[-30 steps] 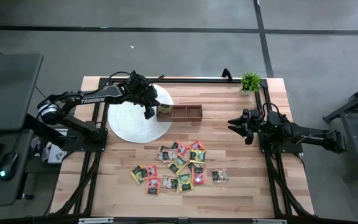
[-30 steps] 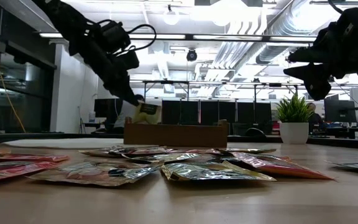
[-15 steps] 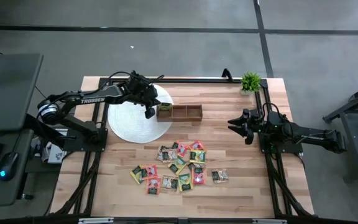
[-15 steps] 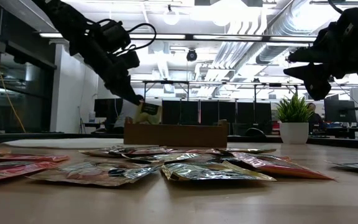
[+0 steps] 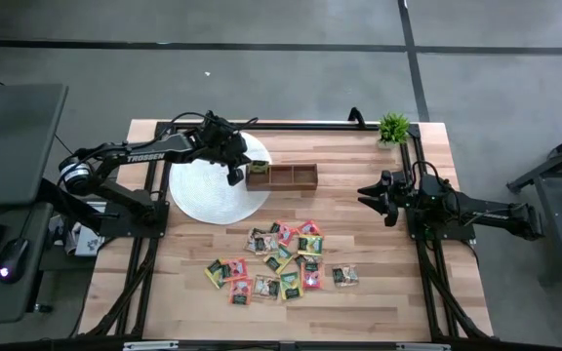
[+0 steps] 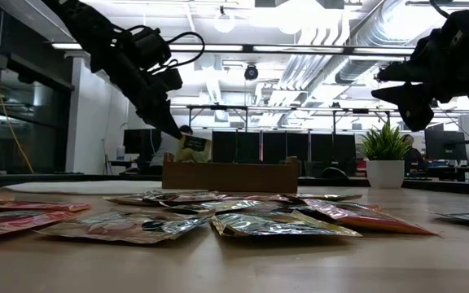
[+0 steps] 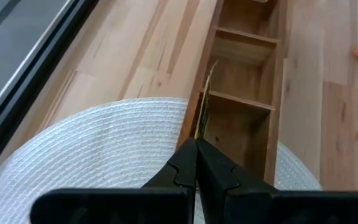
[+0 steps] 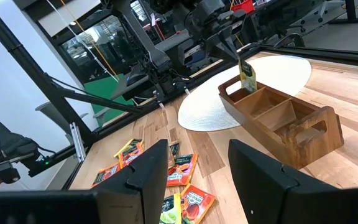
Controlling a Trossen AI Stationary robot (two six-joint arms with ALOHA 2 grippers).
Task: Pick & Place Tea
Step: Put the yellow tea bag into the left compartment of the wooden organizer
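My left gripper (image 5: 234,175) (image 7: 196,144) is shut on one yellow-green tea packet (image 6: 192,147) (image 8: 247,76) over the end compartment of the brown wooden tray (image 5: 296,175) that is nearest the round white mat (image 5: 208,185). The tray lies partly on the mat's edge. The other tea packets (image 5: 281,261), green, yellow and pink-red, lie flat in a loose heap on the table nearer the front edge. My right gripper (image 5: 374,200) (image 8: 197,180) is open and hovers above the table's right side, well apart from tray and packets. My left gripper pinches the packet by its upper edge (image 7: 200,127) between the two fingertips, slanting down from the table's left. The packet hangs below the fingers, roughly upright and slightly tilted, with its lower end (image 8: 248,87) at the rim of the tray's end compartment. Whether it touches the tray I cannot tell.
A small potted plant (image 5: 393,127) stands at the table's far right corner. The tray's other two compartments (image 7: 253,56) show bare wood. Bare tabletop lies between the tray and my right gripper, and along the front edge below the heap.
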